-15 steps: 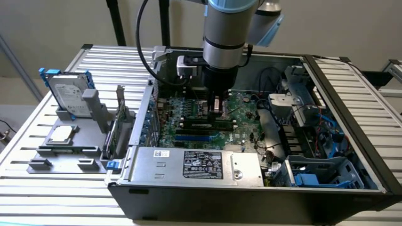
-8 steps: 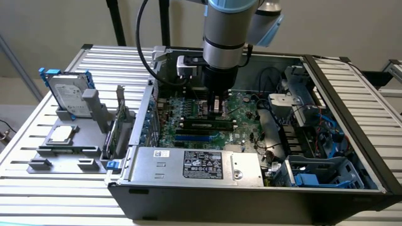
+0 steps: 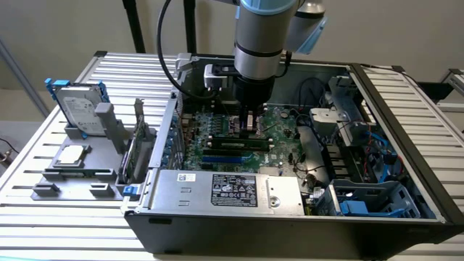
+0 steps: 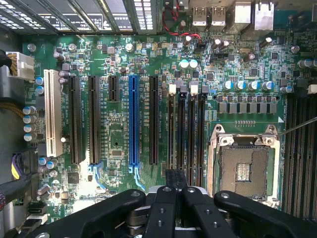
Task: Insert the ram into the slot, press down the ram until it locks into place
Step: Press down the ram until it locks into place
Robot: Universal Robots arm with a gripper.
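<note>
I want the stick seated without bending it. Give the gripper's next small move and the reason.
Probably a short, straight push down. In the exterior view the ram stands lengthwise along the slot, right beneath the gripper and level, but whether the end clips have closed cannot be told.

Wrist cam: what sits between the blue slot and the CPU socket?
In the wrist view, a long black slot stands beside the blue slot, then a group of narrow parallel memory slots fills the stretch up to the CPU socket.
</note>
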